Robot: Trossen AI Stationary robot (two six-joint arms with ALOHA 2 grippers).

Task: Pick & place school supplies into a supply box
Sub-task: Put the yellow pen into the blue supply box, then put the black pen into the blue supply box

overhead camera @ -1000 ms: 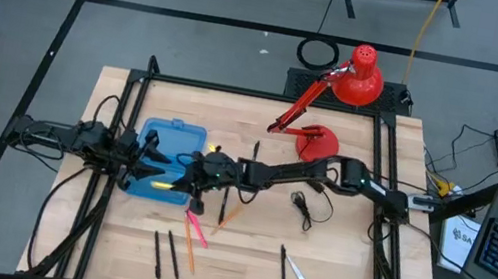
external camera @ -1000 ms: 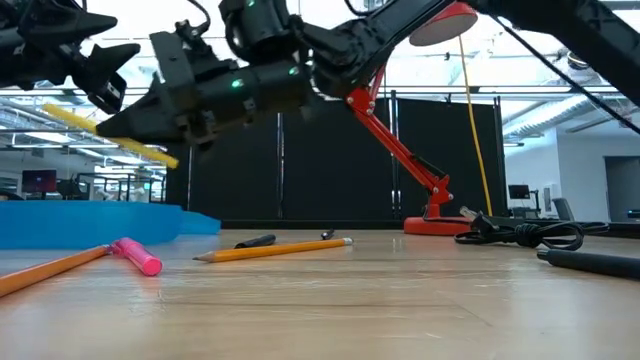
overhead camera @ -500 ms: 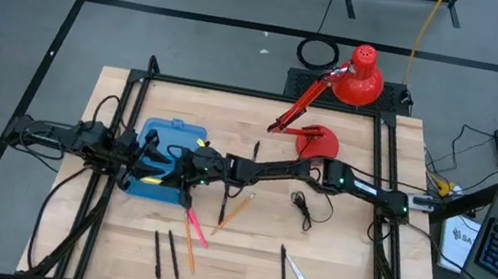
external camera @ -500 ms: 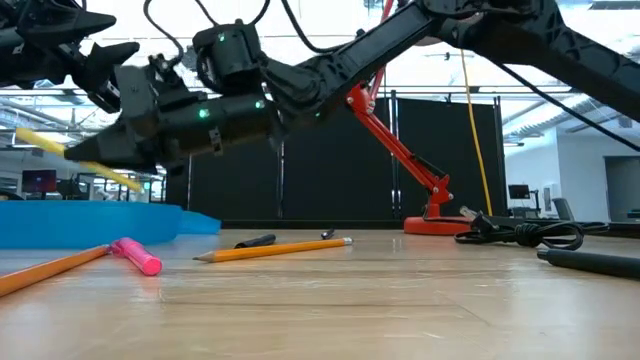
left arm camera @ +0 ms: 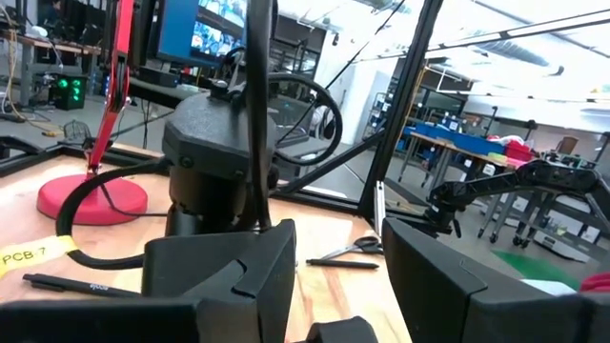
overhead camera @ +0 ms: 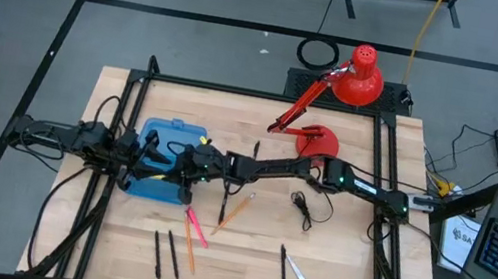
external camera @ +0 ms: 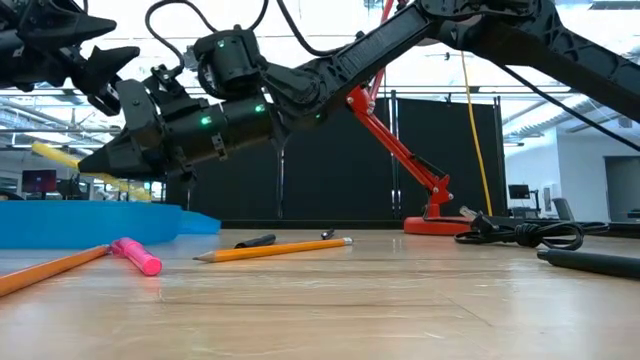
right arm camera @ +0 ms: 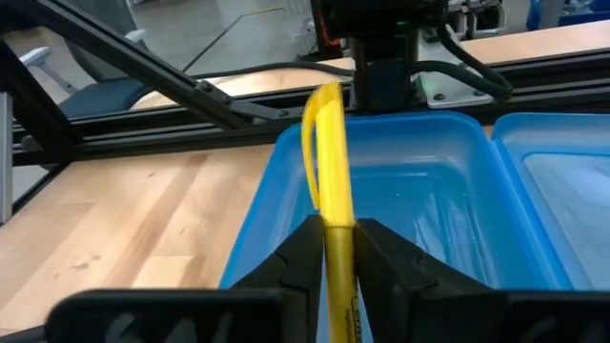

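Over the supply box, a yellow marker sits clamped between the right gripper's jaws.

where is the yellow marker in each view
high view: yellow marker over the blue supply box, at the right gripper.
low view: marker slanting out at far left, above the box.
left wrist view: not in it.
right wrist view: marker between the fingers, over the box.
shared landmark: the blue box.
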